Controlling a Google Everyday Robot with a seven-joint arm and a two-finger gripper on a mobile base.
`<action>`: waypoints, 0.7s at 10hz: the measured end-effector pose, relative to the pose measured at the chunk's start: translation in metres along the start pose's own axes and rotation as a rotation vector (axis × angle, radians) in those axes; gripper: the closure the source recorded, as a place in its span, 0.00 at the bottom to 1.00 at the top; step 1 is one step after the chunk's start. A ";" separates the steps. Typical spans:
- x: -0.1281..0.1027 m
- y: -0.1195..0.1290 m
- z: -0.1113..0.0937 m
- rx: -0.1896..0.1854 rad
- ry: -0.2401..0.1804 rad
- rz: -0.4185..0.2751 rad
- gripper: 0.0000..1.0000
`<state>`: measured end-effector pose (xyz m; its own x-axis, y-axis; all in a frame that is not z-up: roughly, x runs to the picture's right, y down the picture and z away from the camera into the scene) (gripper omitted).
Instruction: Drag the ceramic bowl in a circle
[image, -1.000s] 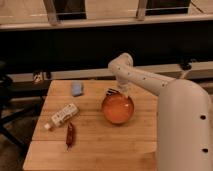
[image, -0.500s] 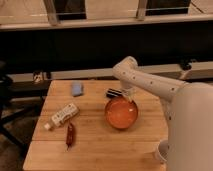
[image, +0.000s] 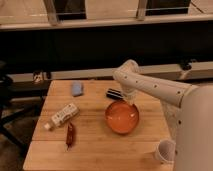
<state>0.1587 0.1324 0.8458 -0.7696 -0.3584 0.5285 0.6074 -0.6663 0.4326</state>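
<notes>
The ceramic bowl (image: 122, 117) is wide, shallow and glossy orange-red, sitting right of centre on the wooden table (image: 90, 145). My white arm comes in from the right and bends down over the bowl's far rim. The gripper (image: 131, 101) is at that far right rim, touching or just inside it. The arm's wrist hides most of it.
A blue sponge (image: 77, 88) lies at the back left, a white bottle (image: 61, 115) on its side at the left, a red-brown packet (image: 70, 135) below it. A dark flat object (image: 114, 93) sits behind the bowl. A white cup (image: 165, 150) stands at the front right corner.
The bowl has slid toward the table's right and front, and the arm has followed it, swinging right. The white cup has come into view at the front right.
</notes>
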 end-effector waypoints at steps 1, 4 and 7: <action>-0.002 -0.002 0.001 0.002 0.000 -0.003 1.00; -0.009 -0.013 0.007 0.016 -0.003 -0.013 1.00; -0.019 -0.031 0.013 0.039 -0.003 -0.032 1.00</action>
<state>0.1569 0.1683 0.8324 -0.7883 -0.3350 0.5161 0.5894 -0.6516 0.4775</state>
